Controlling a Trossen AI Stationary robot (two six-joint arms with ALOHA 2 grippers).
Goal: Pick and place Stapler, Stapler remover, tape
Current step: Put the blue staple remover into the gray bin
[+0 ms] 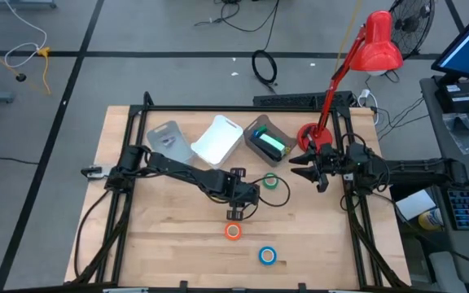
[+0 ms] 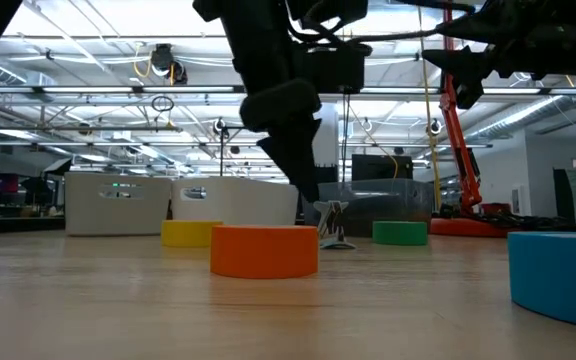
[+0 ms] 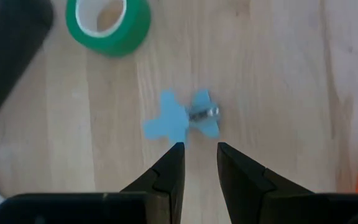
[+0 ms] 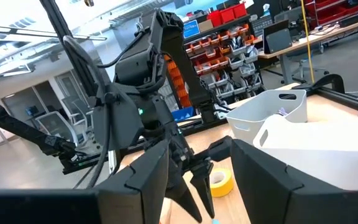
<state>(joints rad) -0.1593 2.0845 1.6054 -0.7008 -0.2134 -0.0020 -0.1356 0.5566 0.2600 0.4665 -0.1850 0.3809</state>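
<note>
A small blue staple remover (image 3: 185,119) lies flat on the wooden table; it also shows in the low view (image 2: 334,228). My left gripper (image 3: 199,148) points down just above it near the table's middle (image 1: 236,210), fingers a little apart and empty. The green tape (image 1: 270,181) lies just to its right, the orange tape (image 1: 233,231) on its near side and the blue tape (image 1: 267,255) nearer still. The yellow tape (image 2: 192,232) shows behind the orange tape (image 2: 264,250). My right gripper (image 1: 301,166) waits open and empty, raised at the right.
A white bin (image 1: 218,140), a dark bin (image 1: 260,130) holding a green object, and a grey open bin (image 1: 168,140) stand along the far side. A red desk lamp (image 1: 377,45) stands on its base (image 1: 309,134) at the far right.
</note>
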